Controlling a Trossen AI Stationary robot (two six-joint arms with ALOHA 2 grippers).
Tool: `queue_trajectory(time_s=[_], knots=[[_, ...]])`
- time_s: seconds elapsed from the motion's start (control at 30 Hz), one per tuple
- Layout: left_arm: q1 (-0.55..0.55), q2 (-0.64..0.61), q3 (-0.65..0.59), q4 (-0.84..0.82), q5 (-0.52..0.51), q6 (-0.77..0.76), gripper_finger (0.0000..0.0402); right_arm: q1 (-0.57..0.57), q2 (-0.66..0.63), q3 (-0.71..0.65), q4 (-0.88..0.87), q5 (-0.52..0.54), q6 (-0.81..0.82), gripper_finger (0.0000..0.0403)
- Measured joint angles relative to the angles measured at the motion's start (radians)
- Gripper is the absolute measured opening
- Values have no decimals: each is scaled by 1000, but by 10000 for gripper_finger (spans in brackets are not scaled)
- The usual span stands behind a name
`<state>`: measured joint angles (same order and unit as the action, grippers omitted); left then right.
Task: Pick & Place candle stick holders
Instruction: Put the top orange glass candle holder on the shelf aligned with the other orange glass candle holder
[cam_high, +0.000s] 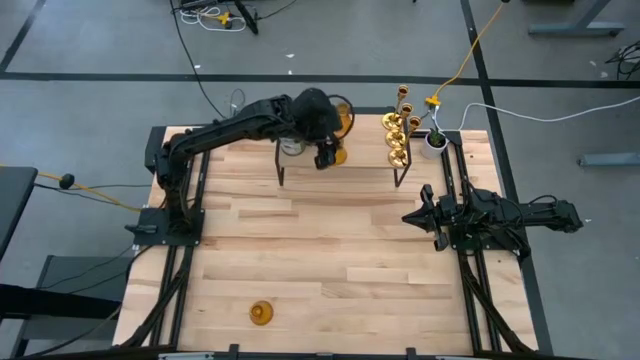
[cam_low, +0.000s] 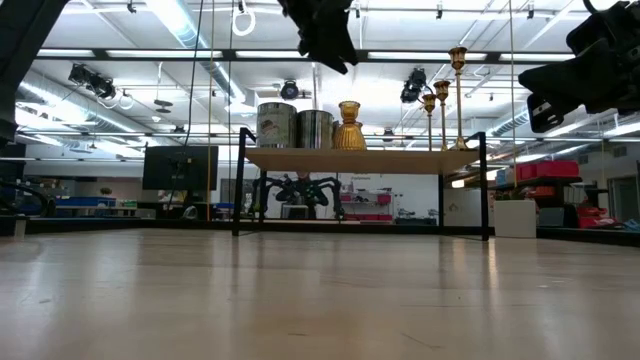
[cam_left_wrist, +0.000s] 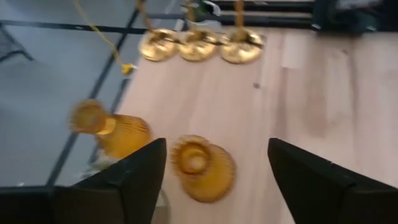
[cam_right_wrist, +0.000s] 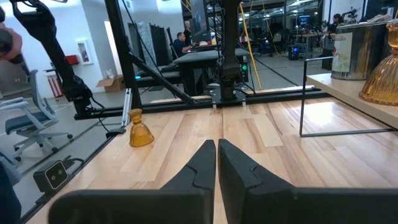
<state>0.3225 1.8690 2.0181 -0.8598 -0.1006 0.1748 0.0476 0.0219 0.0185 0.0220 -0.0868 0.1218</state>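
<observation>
The left gripper (cam_high: 328, 155) hangs fingers apart above an amber holder (cam_left_wrist: 202, 167) on the shelf (cam_low: 365, 158), with brass holders (cam_high: 398, 128) farther along it. The right gripper (cam_high: 412, 217), fingers together, waits by the table (cam_high: 330, 260) edge. One amber holder (cam_high: 261, 313) stands alone on the table.

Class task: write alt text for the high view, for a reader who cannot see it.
Overhead view of a light wooden table with two dark robot arms. The left gripper hangs open over an amber-orange bell-shaped glass candle holder on a raised shelf, near three shiny brass stemmed candlesticks. The shut right gripper waits at the right edge; another amber holder stands alone at the near edge.
</observation>
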Motion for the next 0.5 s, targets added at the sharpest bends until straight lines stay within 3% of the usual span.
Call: queue_trajectory(time_s=[0.3,0.5], knots=[[-30,1,-2,-144,42,65,198,0,0,0,0,0,0,20],[-41,6,-80,-153,57,174,135,0,0,0,0,0,0,20]])
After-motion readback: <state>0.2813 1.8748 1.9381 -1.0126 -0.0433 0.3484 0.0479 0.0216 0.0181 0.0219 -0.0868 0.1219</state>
